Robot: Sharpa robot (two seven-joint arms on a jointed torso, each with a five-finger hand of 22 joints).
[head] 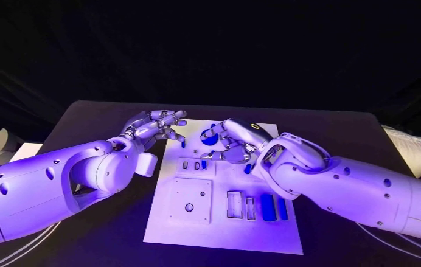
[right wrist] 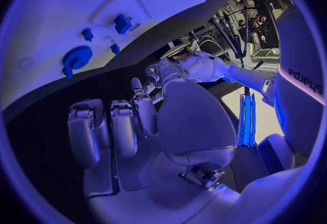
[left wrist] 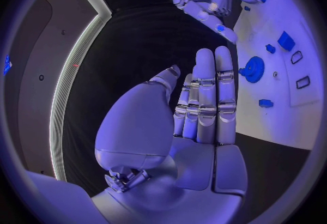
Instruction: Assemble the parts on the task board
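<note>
The white task board point(head: 224, 218) lies in the middle of the black table. A blue gear point(head: 208, 136) sits near its far edge, a small blue piece point(head: 204, 164) stands further in, and two long blue parts point(head: 274, 208) lie at its near right. My left hand point(head: 158, 124) hovers beside the board's far left corner, fingers straight and holding nothing point(left wrist: 204, 104). My right hand point(head: 233, 143) hangs over the far part of the board just right of the gear. Its fingers point(right wrist: 122, 131) are curled in, with nothing between them.
Recessed slots point(head: 235, 204) and a square plate with a hole point(head: 190, 201) take up the board's near half. The left wrist view shows the gear point(left wrist: 253, 68) and a square blue piece point(left wrist: 286, 41) on the board. Black table point(head: 97, 127) surrounds the board.
</note>
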